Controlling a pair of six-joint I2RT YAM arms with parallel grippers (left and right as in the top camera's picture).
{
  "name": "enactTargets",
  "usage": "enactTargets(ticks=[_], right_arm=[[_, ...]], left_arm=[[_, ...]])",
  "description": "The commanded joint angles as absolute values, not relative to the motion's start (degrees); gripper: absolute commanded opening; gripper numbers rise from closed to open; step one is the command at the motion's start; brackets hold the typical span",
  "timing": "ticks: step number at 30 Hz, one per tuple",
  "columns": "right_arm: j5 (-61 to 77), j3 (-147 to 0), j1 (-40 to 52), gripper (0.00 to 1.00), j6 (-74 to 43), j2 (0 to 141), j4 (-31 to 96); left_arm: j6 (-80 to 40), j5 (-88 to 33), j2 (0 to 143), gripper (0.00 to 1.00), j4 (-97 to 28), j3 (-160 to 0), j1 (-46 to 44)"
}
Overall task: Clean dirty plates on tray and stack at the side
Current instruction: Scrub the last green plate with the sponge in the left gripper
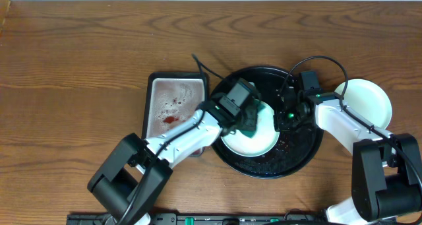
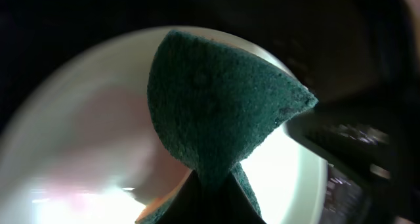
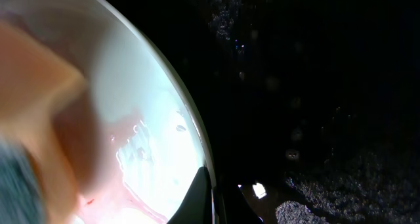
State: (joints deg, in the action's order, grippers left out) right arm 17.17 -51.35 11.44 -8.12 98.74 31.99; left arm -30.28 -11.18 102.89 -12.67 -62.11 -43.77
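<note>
Left end effector (image 1: 247, 123) pinches a green sponge (image 2: 216, 106) over the mint plate (image 1: 254, 142), which sits left of centre in the tray (image 1: 297, 152). Right end effector (image 1: 285, 116) is at the plate's right rim; it is closed. Second plate (image 1: 366, 99) lies on the desk (image 1: 79, 66), just right of the tray. Bare wood far and left.

Rectangular black-rimmed tray (image 1: 173, 103) on wooden table (image 1: 79, 53): pinkish bottom, red smears. Folded green sponge (image 2: 216, 112) to its right.

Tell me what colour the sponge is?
The sponge is dark green, clearest in the left wrist view.
</note>
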Motion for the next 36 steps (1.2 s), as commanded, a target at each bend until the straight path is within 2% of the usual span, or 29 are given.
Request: enactTargets(ticks=[1,6,13,22,36], right_arm=[[16.6,-49.6,12.4,0.01,-8.3,100.4,32.1],[16.6,-49.6,12.4,0.01,-8.3,100.4,32.1],[16.6,-49.6,12.4,0.01,-8.3,100.4,32.4],[16.6,-49.6,12.4,0.01,-8.3,100.4,32.5],[16.6,-49.6,12.4,0.01,-8.3,100.4,32.5]], left_arm=[[-33.2,-12.0,104.9,0.07,-12.6,-63.1,-45.3],[-34.3,-11.7,107.3,0.07,-15.6,-63.1,-45.1],[-27.7,1.1,105.6,0.07,-22.8,-63.3,-41.6],[-28.7,-8.5,98.4,0.07,-19.3,-63.8,-40.4],[-31.4,-8.6,108.3,0.07,-12.8,-63.8,-45.2]])
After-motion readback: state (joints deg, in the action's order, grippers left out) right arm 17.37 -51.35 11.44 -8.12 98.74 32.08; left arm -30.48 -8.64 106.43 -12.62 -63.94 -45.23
